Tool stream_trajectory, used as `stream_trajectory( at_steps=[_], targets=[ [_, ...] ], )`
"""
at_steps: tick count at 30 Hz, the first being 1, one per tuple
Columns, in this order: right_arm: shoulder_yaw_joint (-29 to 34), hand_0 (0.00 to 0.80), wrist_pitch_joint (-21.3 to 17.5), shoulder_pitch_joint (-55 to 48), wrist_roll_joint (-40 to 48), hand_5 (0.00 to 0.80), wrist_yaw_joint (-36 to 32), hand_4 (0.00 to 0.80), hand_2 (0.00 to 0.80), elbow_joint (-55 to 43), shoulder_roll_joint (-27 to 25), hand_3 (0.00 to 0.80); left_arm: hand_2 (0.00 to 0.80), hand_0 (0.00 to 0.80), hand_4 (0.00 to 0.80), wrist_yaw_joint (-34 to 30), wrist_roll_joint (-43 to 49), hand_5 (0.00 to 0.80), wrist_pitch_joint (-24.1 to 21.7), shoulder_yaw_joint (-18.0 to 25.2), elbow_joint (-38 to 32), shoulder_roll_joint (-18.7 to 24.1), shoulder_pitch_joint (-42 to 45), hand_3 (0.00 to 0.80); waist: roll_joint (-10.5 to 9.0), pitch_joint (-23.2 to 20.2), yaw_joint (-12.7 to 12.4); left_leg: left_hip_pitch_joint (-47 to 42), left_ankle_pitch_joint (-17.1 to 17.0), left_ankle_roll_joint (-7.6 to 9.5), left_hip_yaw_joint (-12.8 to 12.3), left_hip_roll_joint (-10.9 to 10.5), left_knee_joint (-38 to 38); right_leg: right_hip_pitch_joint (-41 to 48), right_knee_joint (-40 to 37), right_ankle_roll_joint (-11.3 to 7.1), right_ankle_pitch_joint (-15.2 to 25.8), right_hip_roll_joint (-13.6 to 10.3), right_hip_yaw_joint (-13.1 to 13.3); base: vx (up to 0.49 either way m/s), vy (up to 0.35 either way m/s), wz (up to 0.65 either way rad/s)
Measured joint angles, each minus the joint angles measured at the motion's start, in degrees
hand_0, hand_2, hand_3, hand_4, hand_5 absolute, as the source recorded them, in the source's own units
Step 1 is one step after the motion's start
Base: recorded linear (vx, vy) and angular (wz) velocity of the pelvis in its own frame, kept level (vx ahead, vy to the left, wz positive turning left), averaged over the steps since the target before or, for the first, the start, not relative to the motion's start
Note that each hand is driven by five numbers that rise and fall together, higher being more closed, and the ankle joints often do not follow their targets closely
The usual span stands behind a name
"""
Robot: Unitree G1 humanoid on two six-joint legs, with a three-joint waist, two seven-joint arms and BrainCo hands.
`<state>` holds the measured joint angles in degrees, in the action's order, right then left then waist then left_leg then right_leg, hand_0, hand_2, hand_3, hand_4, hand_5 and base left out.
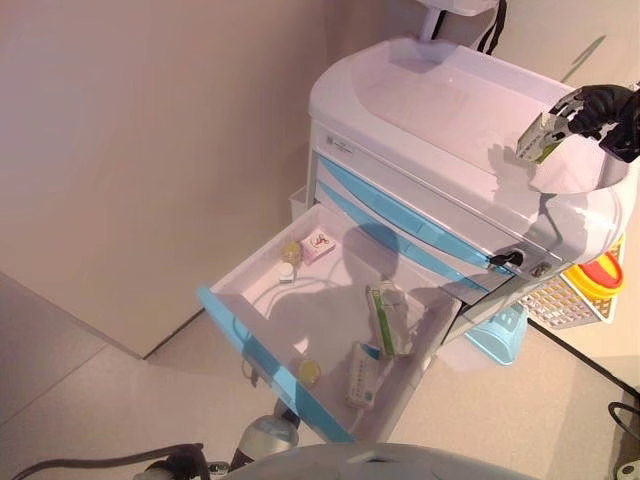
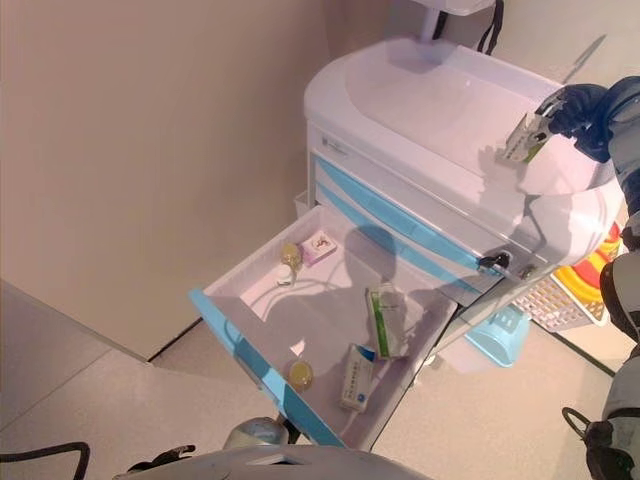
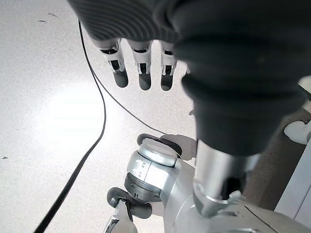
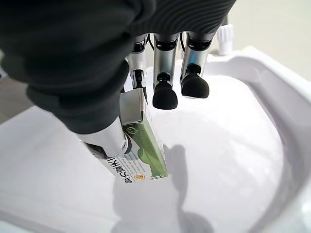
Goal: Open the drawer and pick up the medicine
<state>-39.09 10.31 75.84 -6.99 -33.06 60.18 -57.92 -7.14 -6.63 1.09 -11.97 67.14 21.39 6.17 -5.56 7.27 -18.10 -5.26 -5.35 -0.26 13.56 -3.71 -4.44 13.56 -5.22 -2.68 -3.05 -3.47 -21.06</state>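
Note:
The white and blue cart (image 1: 400, 170) stands with a lower drawer (image 1: 300, 300) pulled open. In the drawer lie a pink box (image 1: 318, 243), green and white medicine boxes (image 1: 385, 320) (image 1: 362, 375) and small round jars (image 1: 291, 252) (image 1: 308, 373). My right hand (image 1: 600, 110) is above the cart's white top tray (image 1: 450, 110), pinching a green and white medicine box (image 4: 143, 150) between thumb and fingers; the box also shows in the left eye view (image 1: 538, 137). My left hand (image 3: 141, 68) hangs low by the floor with straight fingers, holding nothing.
A beige wall (image 1: 150, 150) runs left of the cart. On the cart's right side hang a yellow bin (image 1: 600, 275) and a white mesh basket (image 1: 560, 300), with a light blue basket (image 1: 500, 335) lower. Upper drawers with blue fronts (image 1: 400, 215) are closed.

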Motion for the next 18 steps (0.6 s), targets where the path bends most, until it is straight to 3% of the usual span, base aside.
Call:
stream_trajectory(
  at_steps=[18],
  targets=[
    [4.7,0.800,0.4,-4.3,-1.7,0.800,-2.5,0.800,0.800,1.8,2.2,0.800,0.000,0.000,0.000,-0.1,1.1,0.000,-0.1,0.0,-0.9,0.7,0.9,0.000,-0.06,0.0,-0.2,-0.4,-0.3,0.02,0.7,-0.2,0.0,0.8,0.0,-0.07,0.0,0.0,-0.2,0.030,-0.004,0.02]
  ],
)
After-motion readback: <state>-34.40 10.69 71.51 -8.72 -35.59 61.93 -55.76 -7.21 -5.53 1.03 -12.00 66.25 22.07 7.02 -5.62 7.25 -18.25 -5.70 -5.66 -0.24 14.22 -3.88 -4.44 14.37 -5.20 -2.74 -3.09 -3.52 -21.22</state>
